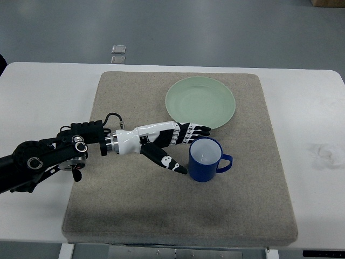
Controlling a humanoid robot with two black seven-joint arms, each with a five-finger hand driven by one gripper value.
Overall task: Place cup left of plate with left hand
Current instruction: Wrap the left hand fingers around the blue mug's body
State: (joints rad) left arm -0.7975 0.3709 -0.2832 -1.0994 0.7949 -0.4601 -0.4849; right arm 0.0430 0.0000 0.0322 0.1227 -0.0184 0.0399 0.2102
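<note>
Glossy blue cup [206,159] on coarse mat [135,210]; left hand [167,143] fingers spread beside it.

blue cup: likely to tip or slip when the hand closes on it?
The blue cup stands upright, squat and wide, so tipping looks unlikely. Its glossy wall may slip in the open left hand. The side handle could make it swivel if pushed.

A glossy glazed cup [206,159] and smooth plate [200,102] sit on a rough, matt cloth mat [129,199].
</note>
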